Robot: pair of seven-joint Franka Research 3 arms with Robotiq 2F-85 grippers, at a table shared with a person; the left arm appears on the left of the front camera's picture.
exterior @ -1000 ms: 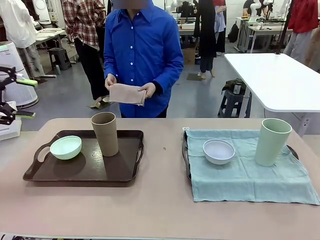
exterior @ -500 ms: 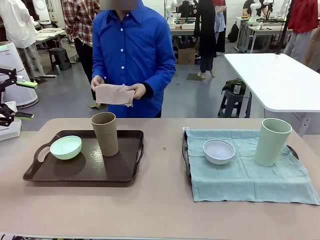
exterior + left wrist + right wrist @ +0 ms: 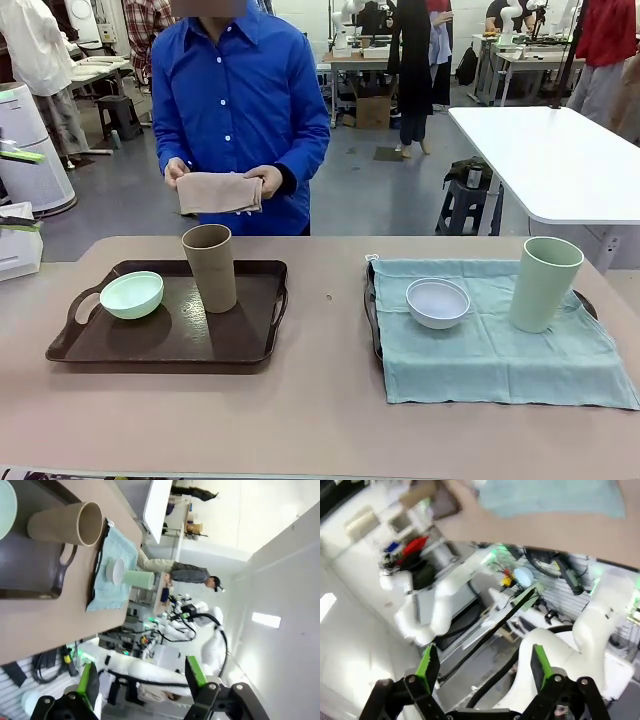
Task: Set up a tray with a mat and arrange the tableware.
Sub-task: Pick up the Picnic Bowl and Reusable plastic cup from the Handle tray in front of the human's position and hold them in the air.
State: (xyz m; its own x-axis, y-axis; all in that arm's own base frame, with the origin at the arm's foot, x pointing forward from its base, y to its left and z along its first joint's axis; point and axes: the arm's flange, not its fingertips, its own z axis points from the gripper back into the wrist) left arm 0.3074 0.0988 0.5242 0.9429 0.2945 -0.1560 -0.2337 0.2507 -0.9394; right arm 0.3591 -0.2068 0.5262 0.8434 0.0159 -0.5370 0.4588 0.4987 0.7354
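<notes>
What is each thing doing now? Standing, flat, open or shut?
Tall tan brown cup: upright on the dark brown plastic tray.
Mint green round bowl: right way up on that tray.
Pale grey-blue round bowl: right way up on the teal cloth mat.
Tall pale green cup: upright on the mat.
Beige cloth: folded, held by the person.
Left tool: open.
Right tool: open.
</notes>
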